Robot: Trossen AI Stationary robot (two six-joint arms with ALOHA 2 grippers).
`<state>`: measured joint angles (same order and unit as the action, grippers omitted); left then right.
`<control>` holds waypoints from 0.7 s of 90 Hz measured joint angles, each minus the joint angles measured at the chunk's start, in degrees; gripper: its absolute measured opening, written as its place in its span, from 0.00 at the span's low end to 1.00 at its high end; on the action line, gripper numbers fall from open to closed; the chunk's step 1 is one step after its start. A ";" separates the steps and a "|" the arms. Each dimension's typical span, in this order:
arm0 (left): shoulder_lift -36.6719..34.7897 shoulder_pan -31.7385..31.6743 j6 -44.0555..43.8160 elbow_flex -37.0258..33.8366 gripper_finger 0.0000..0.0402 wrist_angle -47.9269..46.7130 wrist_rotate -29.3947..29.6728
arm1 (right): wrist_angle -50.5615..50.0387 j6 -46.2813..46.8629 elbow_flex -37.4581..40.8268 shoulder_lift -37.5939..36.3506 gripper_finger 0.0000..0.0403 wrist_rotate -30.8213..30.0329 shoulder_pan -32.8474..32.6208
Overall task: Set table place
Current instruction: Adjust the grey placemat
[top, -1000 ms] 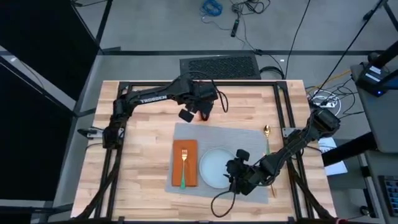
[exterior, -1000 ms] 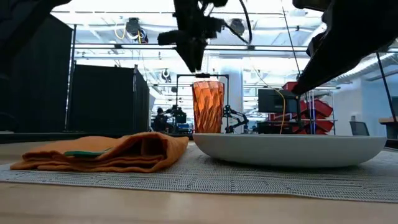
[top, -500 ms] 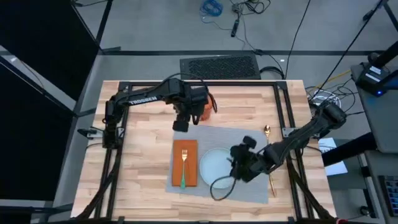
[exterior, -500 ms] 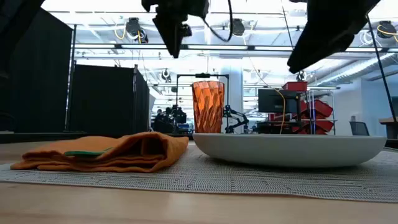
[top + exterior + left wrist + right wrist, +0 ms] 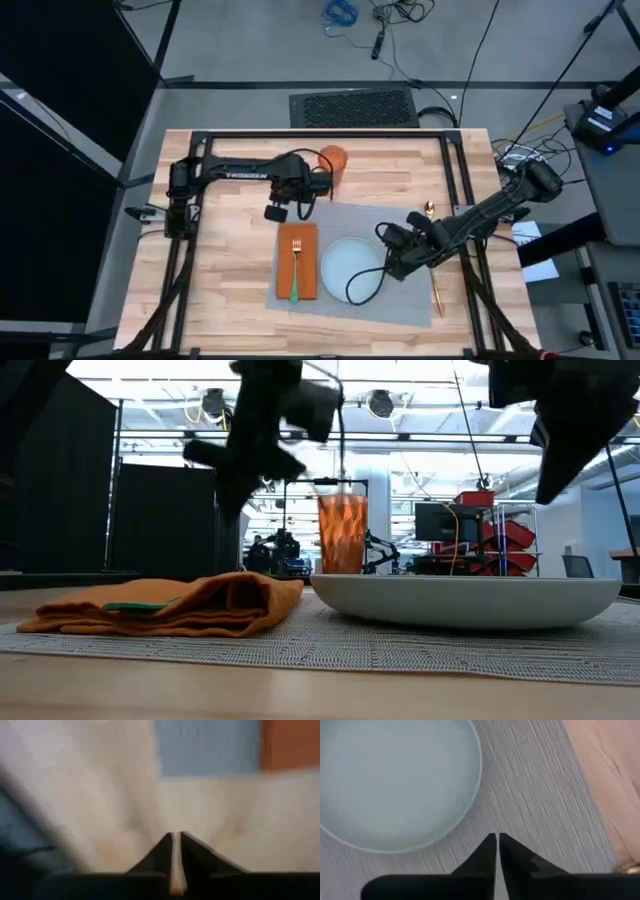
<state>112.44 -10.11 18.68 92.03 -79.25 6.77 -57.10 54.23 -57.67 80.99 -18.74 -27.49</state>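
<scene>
- Near edge: grey mat [image 5: 400, 300] flat on the table [image 5: 230, 290], carrying napkin [image 5: 297, 262] with fork [image 5: 295, 270] on top, plate [image 5: 350, 268] beside.
- Right gripper [image 5: 392, 262] over the mat beside the plate, fingers pressed together, holding nothing; pulled back off the plate since a second earlier.
- Spoon [image 5: 429, 212] and knife [image 5: 437, 292] along the mat's right edge.
- Farther: left gripper [image 5: 274, 212] drawn away from the cup [image 5: 333, 160], fingers nearly touching, empty.
- Cup left upright past the mat's far edge; setting probably complete.

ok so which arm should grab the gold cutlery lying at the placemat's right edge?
Probably the right. The right gripper hovers over the placemat beside the plate, close to the gold cutlery. The left gripper is off the mat's far-left corner near the tumbler.
</scene>
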 joint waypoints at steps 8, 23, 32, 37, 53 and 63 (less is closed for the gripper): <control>0.02 -0.83 -0.49 -1.68 0.01 5.37 -5.44 | -1.53 -0.25 0.02 0.00 0.01 1.47 0.25; -0.59 -0.75 -3.17 -2.17 0.01 6.89 2.80 | -2.67 -0.89 0.02 0.00 0.03 2.40 0.49; -2.56 -0.47 -3.40 -2.17 0.01 5.91 -0.37 | -2.75 -1.87 0.02 0.00 0.03 2.26 0.58; -3.60 -0.16 -3.41 -2.34 0.01 5.08 -1.88 | -2.82 -2.42 0.02 0.00 0.03 2.25 0.91; -10.49 -1.50 -6.37 -9.19 0.01 12.55 -7.78 | -2.84 -3.44 0.07 0.00 0.03 2.17 1.98; -14.99 -3.38 -8.49 -16.64 0.01 17.63 -8.28 | -2.36 -3.88 0.09 0.00 0.03 2.16 2.00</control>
<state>97.46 -13.49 10.19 75.39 -61.61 -1.51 -59.46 50.35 -57.58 80.99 -16.58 -25.50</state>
